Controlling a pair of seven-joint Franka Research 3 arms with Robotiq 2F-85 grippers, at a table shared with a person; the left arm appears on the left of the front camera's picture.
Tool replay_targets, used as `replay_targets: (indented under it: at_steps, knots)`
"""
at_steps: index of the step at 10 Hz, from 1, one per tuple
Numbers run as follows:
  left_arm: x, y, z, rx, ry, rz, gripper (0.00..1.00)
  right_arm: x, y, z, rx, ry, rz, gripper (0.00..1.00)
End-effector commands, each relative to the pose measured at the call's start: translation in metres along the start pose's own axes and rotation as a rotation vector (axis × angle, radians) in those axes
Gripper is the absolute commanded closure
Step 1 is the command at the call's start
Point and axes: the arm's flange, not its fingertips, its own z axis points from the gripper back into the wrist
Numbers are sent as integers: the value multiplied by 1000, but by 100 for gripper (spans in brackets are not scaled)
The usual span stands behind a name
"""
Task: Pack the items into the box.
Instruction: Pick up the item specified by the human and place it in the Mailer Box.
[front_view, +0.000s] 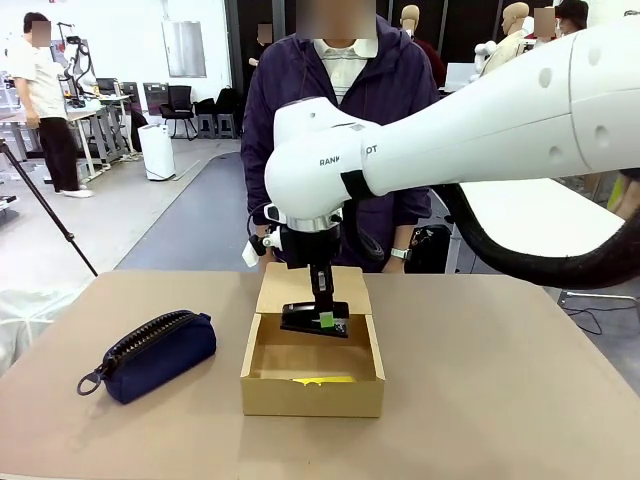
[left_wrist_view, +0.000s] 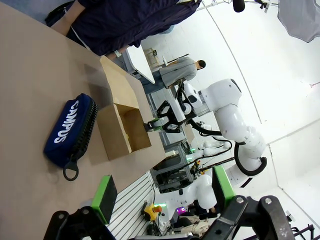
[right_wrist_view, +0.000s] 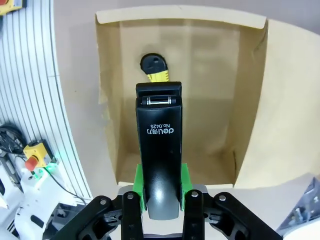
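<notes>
My right gripper (front_view: 326, 317) is shut on the black stapler (front_view: 303, 320) and holds it level, just above the far part of the open tan box (front_view: 312, 398). In the right wrist view the green pads (right_wrist_view: 139, 186) clamp the stapler (right_wrist_view: 160, 140) at its rear end, over the inside of the box (right_wrist_view: 250, 95). The yellow pen-like tool (right_wrist_view: 157, 70) with a black end lies on the box floor; in the front view it (front_view: 322, 379) shows by the near wall. My left gripper (left_wrist_view: 162, 192) is open and empty, high and away from the box (left_wrist_view: 120, 127).
A navy zipped pouch (front_view: 150, 355) with a ring pull lies on the table left of the box. The box's flap lid (front_view: 312, 288) lies open toward the far side. A person (front_view: 340, 90) stands close behind the table's far edge.
</notes>
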Motion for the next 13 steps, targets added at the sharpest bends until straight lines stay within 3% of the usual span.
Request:
replay_targets:
  at_steps: [1, 2, 6, 7, 9, 10, 11, 13]
  knots:
    - [-1, -1, 1, -9, 1, -5, 0, 3, -1, 1, -50, 16, -37, 100]
    - [-1, -1, 1, -9, 1, -5, 0, 1, -4, -2, -77, 2, -74, 100]
    - [-1, -1, 1, -9, 1, -5, 0, 17, -16, -76, -57, -5, -98, 100]
    - [-1, -1, 1, -9, 1, -5, 0, 14, -16, -80, -64, 43, -94, 100]
    - [-1, -1, 1, -9, 1, -5, 0, 5, -19, -71, -69, -7, -98, 100]
    - [-1, -1, 1, -9, 1, -5, 0, 4, -20, -70, -66, 17, -99, 44]
    - [-1, -1, 1, -9, 1, -5, 0, 3, -20, -70, -63, 14, -99, 0]
    - [-1, -1, 1, -9, 1, -5, 0, 1, -23, -72, -61, 5, -105, 0]
